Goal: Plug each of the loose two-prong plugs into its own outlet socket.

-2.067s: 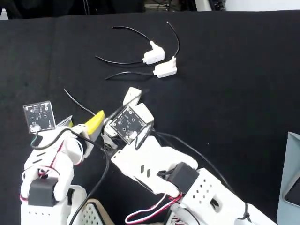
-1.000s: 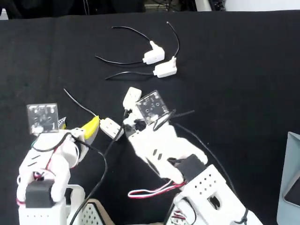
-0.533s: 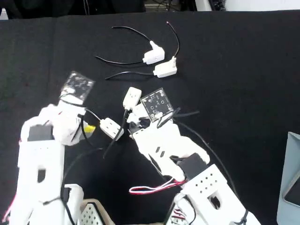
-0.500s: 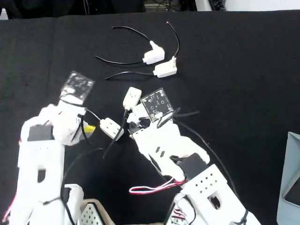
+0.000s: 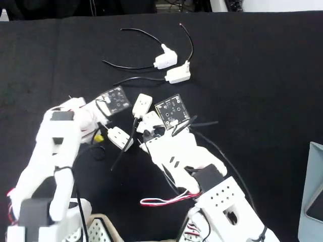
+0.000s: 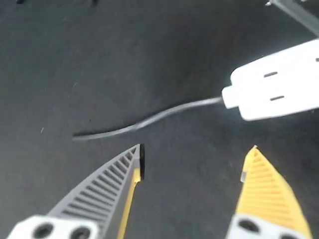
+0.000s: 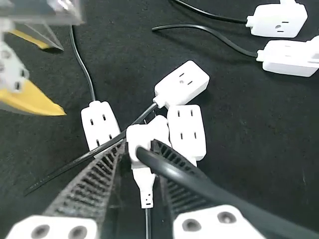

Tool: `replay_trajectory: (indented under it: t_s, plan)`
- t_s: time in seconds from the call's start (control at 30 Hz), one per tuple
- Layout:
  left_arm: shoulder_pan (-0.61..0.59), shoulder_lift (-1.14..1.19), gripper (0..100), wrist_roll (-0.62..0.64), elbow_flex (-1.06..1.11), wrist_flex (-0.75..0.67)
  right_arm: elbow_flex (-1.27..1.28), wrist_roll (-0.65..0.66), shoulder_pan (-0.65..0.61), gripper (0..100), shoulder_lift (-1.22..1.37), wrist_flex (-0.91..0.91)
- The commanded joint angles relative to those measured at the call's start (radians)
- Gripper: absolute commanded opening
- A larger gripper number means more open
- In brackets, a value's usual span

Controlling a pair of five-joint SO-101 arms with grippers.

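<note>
Right gripper [image 7: 142,147]: I read the jaws as narrow, one ribbed finger pressed to each side of a white plug [image 7: 141,139]. The plug's own lead runs back between the fingers. The plug is the only thing it holds.

Left gripper [image 6: 197,149]: jaws wide apart, grey finger [image 6: 127,167] on one side and yellow finger [image 6: 259,172] on the other. It holds nothing and touches nothing, and black table [image 6: 75,59] shows between the tips.

Near socket block [image 5: 119,137]: it lies flat on the table between the two grippers, just ahead of the left one. Its thin cord [image 6: 149,119] trails off across the cloth.

Middle socket block [image 7: 187,130]: it lies just beside the held plug. I cannot tell whether the two touch.

Three-hole socket block [image 5: 143,104]: it lies just beyond the right gripper.

Rear block [image 5: 177,74] and second rear block [image 5: 165,60]: they sit near each other at the far side of the table, well apart from both grippers. Each has a black cord curling away.
</note>
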Motion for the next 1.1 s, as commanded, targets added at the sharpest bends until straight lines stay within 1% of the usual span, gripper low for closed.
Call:
replay_trajectory:
  t_s: [0.0, 0.27, 0.4, 0.5, 0.6, 0.7, 0.87, 1.07]
  plan:
    - [0.039, 0.100, 32, -0.014, -0.091, -0.092, -0.002, -0.002, 0.014, 1.1, -0.018, -0.020]
    - [0.045, 0.365, 32, -0.015, -0.289, -0.091, -0.001, -0.002, 0.014, 1.1, -0.018, -0.017]
    - [0.042, 0.476, 32, -0.074, -0.315, -0.089, -0.001, -0.002, 0.014, 1.1, -0.018, -0.014]
    - [0.042, 0.506, 26, -0.083, -0.311, -0.089, -0.001, -0.002, 0.014, 1.1, -0.018, -0.012]
    - [0.042, 0.508, 18, -0.135, -0.292, -0.072, -0.001, -0.002, 0.014, 1.1, -0.018, -0.012]
    - [0.031, 0.508, 11, -0.187, -0.278, 0.003, -0.001, -0.002, 0.014, 1.1, -0.018, -0.012]
    - [0.005, 0.505, 4, -0.235, -0.294, 0.189, -0.001, -0.002, 0.014, 1.1, -0.018, -0.012]
    - [-0.025, 0.417, 3, -0.247, -0.314, 0.450, -0.001, -0.002, 0.014, 1.1, -0.018, -0.012]
